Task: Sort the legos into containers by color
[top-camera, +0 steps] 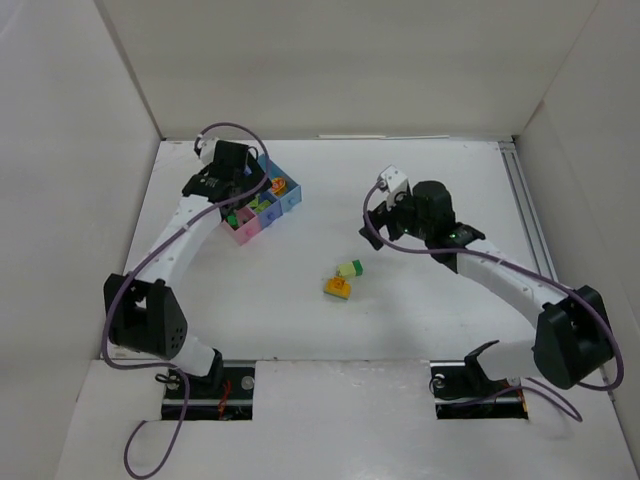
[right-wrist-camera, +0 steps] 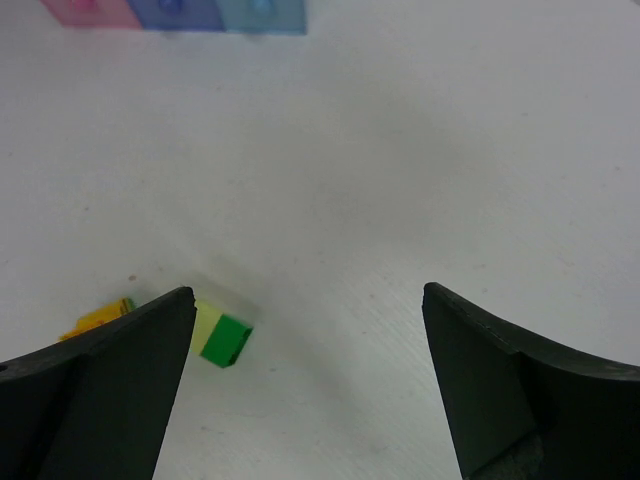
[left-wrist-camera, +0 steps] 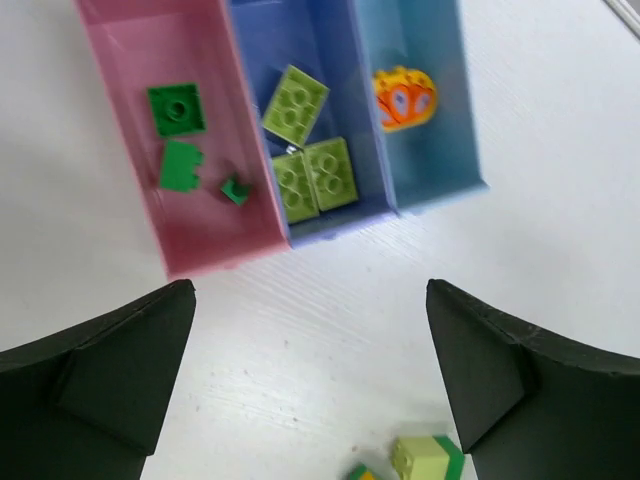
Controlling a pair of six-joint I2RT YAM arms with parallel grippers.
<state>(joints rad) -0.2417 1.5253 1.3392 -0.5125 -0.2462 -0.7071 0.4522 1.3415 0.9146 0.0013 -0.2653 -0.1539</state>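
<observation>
The tray of containers (top-camera: 243,233) lies at the back left, with pink and blue compartments. In the left wrist view the pink compartment (left-wrist-camera: 215,245) holds three dark green legos (left-wrist-camera: 176,108). The blue compartment (left-wrist-camera: 245,60) holds three lime legos (left-wrist-camera: 315,178). The light blue compartment (left-wrist-camera: 455,120) holds an orange lego (left-wrist-camera: 404,98). My left gripper (top-camera: 238,185) (left-wrist-camera: 310,290) is open and empty, above the tray. A lime-and-green lego (top-camera: 349,269) (right-wrist-camera: 222,335) and an orange lego (top-camera: 338,288) (right-wrist-camera: 95,320) lie loose mid-table. My right gripper (top-camera: 388,222) (right-wrist-camera: 308,295) is open and empty, above the table to the right of them.
White walls enclose the table at the left, back and right. A metal rail (top-camera: 525,215) runs along the right edge. The tray shows small at the top of the right wrist view (right-wrist-camera: 170,12).
</observation>
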